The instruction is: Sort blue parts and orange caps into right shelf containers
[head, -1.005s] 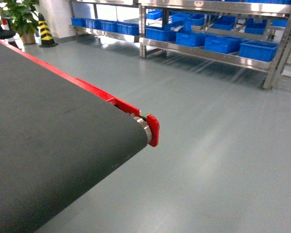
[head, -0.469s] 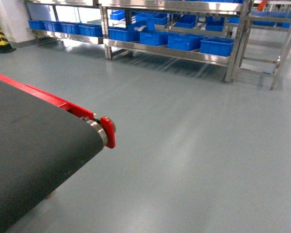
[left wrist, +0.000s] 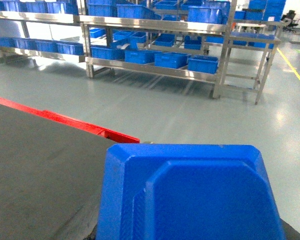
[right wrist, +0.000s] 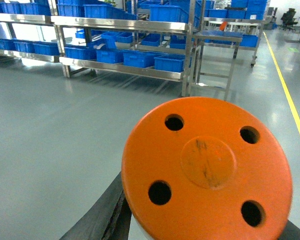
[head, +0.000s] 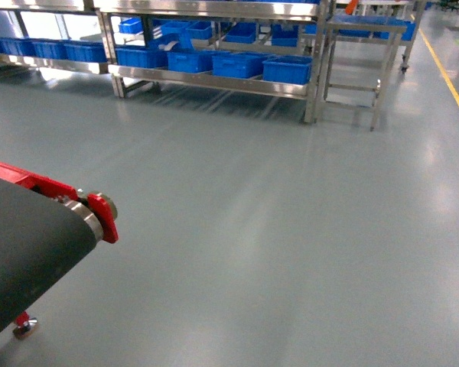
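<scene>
Left gripper's jaws hidden behind blue part (left wrist: pixel 190 195), so I can't tell its grip; right likewise behind orange cap (right wrist: pixel 207 175), round with four holes. Belt (head: pixel 27 245) ends lower left at a red guard (head: pixel 105 218). Open grey floor (head: pixel 291 229) runs to shelf crates (head: pixel 287 69).

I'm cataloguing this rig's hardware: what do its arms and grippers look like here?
Little shows. Beside the orange cap, the right gripper's fingers are matte black with layered curved edges. Beneath the blue part, the left gripper's fingers are dark slivers. No cables or markings visible.
</scene>
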